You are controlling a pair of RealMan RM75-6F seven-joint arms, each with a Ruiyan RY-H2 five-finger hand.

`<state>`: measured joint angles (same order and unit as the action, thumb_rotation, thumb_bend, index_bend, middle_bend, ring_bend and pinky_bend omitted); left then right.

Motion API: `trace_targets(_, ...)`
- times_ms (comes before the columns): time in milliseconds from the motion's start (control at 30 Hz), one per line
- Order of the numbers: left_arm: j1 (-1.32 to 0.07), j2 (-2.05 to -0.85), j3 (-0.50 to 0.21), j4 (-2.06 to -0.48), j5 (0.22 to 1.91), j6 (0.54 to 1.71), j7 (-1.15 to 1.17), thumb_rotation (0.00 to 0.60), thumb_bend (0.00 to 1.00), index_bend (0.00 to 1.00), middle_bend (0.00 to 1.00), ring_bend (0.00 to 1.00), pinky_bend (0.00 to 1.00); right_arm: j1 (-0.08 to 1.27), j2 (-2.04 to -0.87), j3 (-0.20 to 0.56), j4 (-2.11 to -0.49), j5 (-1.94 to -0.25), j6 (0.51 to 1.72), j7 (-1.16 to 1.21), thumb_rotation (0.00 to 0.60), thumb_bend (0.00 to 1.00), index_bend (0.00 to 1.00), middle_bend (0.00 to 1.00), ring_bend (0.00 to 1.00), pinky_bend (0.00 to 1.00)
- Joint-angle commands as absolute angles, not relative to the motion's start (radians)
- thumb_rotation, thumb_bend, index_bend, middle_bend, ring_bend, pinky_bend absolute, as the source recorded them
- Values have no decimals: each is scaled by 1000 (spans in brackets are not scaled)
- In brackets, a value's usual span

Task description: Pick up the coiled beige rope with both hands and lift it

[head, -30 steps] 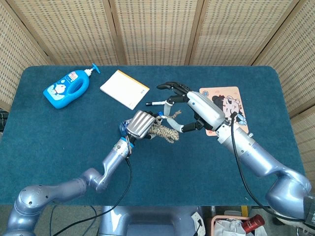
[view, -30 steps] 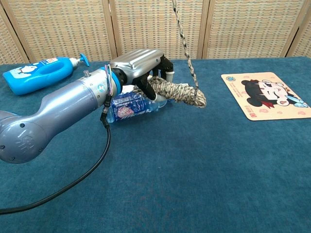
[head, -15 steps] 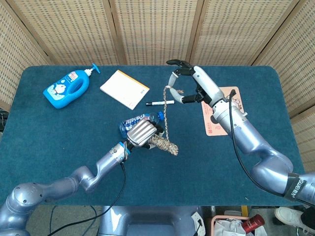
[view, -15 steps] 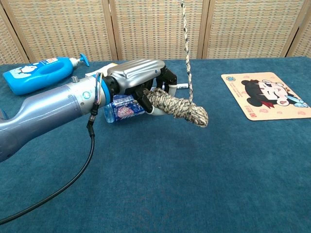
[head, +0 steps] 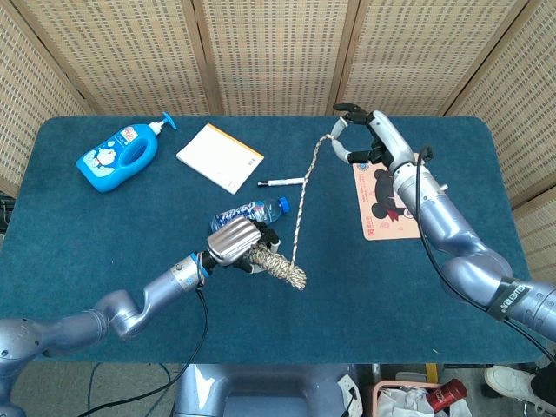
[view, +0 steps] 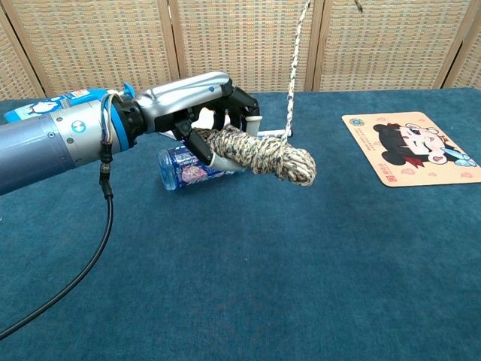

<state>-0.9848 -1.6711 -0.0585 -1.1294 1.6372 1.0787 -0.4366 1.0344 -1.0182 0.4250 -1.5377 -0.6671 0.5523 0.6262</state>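
Observation:
The coiled beige rope (head: 278,268) (view: 261,153) hangs above the blue table, gripped at one end by my left hand (head: 233,241) (view: 197,101). A single strand (head: 304,195) (view: 294,75) runs up from the coil to my right hand (head: 369,139), which pinches its free end high over the table's back right. In the chest view the right hand is out of frame; only the strand rises past the top edge.
A small water bottle (head: 252,211) (view: 188,164) lies under my left hand. A black-capped white pen (head: 280,182), a white notepad (head: 220,156) and a blue soap bottle (head: 117,156) lie at the back left. A cartoon mat (head: 391,195) (view: 409,147) lies on the right.
My right hand has lowered and drawn back to the right, pulling the strand out long. My left hand has lifted the coil and moved toward the front.

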Motion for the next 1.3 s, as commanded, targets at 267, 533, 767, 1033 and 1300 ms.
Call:
trace_targets(267, -953, -1643, -105, -1184, 1608, 1153, -496, 600, 661, 664, 577, 496, 582, 988, -1078, 408, -1463, -674, 467, 618, 600, 498, 733, 123, 0, 0)
trace_targets(533, -944, -1659, -191, -1199, 1496, 1133, -536, 600, 664, 667, 583, 499, 582, 918, -1102, 389, -1475, -756, 465, 598, 600, 527, 733, 123, 0, 0)
trace_targets(767, -946, -1729, -290, -1177, 1376, 1146, -414, 600, 747, 671, 587, 499, 582, 836, -1104, 394, -1557, -858, 495, 613, 600, 538, 735, 123, 0, 0)
trace_targets(1033, -961, -1777, -370, -1222, 1276, 1145, -277, 600, 746, 672, 586, 499, 582, 728, -1113, 389, -1689, -979, 581, 648, 600, 548, 736, 123, 0, 0)
trace_targets(1300, -983, -1799, -420, -1241, 1213, 1146, -138, 600, 749, 671, 587, 499, 582, 649, -1134, 364, -1795, -1038, 670, 667, 600, 552, 739, 123, 0, 0)
